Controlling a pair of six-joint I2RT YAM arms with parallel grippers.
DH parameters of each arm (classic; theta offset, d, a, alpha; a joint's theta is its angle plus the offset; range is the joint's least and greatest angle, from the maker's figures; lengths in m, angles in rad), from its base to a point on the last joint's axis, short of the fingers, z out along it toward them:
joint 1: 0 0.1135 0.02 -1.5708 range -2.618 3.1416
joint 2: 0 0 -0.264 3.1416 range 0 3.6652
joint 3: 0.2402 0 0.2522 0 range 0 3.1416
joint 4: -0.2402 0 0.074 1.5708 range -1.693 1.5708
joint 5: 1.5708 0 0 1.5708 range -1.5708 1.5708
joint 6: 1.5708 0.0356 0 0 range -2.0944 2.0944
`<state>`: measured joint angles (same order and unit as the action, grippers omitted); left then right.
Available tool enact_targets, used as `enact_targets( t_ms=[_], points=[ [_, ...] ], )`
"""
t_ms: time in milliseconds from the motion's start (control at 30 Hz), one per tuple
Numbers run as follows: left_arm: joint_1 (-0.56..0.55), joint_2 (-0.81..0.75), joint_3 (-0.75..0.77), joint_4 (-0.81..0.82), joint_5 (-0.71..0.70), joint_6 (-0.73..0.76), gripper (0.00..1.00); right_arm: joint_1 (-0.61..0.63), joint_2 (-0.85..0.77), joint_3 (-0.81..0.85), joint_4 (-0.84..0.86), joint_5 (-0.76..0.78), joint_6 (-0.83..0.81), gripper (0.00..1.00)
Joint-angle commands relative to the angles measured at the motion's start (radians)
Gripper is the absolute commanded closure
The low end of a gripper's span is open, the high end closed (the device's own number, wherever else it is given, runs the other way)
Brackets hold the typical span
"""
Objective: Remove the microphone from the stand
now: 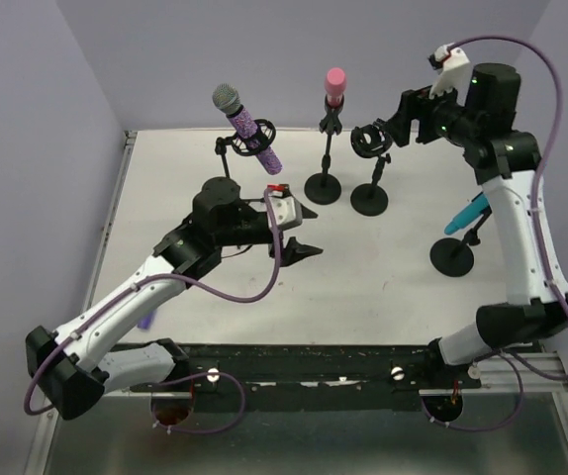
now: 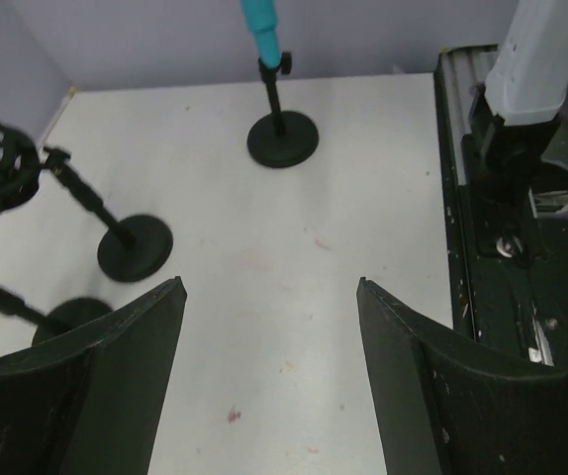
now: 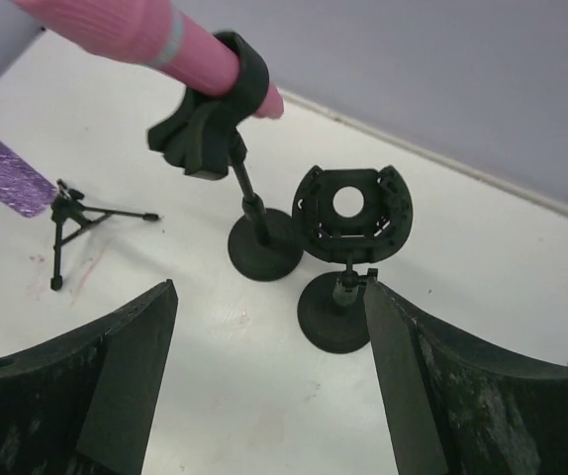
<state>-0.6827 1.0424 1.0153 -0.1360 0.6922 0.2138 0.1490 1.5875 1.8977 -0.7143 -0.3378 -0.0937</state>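
Checking right gripper (image 3: 269,289) first: fingers spread wide with nothing between them, so it is released. Up and left of the gap in the wrist view lies the pink microphone (image 3: 136,35), near but not touching. Its long axis slants from upper left down toward frame centre, with the tail end poking through a black clip (image 3: 210,104). From overhead it stands near upright, head up. The body is smooth, round and matte pink with a grey band. Just right of centre stands an empty round mount (image 3: 353,213), black ribbed plastic on a disc base. Mid-frame overhead, the left gripper (image 2: 269,287) is likewise open and empty, well apart from the pink one.

Judgement: the right arm is nearer and must shift up-left.

The purple glitter microphone (image 1: 249,127) and teal microphone (image 1: 465,215) sit clipped on other stands on the white table (image 1: 393,287).
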Motion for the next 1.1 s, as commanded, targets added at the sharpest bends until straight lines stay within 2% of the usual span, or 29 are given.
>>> enact_targets(
  t_ms=[0,200,367,533,667,833,1067],
  points=[
    [-0.11,0.166,0.114,0.201,0.095,0.01,0.22,-0.003,-0.155,0.034,-0.091,0.017,0.005,0.16],
    [-0.204,0.467,0.328,0.403,0.138,-0.102,0.22,-0.005,-0.288,0.047,-0.165,0.203,-0.064,0.16],
    [-0.277,0.712,0.553,0.515,0.04,-0.238,0.23,-0.015,-0.31,0.046,-0.188,0.327,-0.072,0.16],
    [-0.342,0.902,0.736,0.558,-0.016,-0.298,0.23,-0.068,-0.336,-0.006,-0.137,0.568,-0.072,0.16],
    [-0.389,1.016,0.821,0.584,-0.109,-0.286,0.21,-0.094,-0.363,-0.008,-0.129,0.563,-0.048,0.15],
    [-0.416,1.094,0.888,0.592,-0.319,-0.298,0.21,-0.134,-0.354,0.015,-0.151,0.504,0.003,0.15],
    [-0.411,1.116,0.933,0.589,-0.376,-0.289,0.2,-0.135,-0.359,-0.006,-0.148,0.459,0.029,0.14]
  ],
)
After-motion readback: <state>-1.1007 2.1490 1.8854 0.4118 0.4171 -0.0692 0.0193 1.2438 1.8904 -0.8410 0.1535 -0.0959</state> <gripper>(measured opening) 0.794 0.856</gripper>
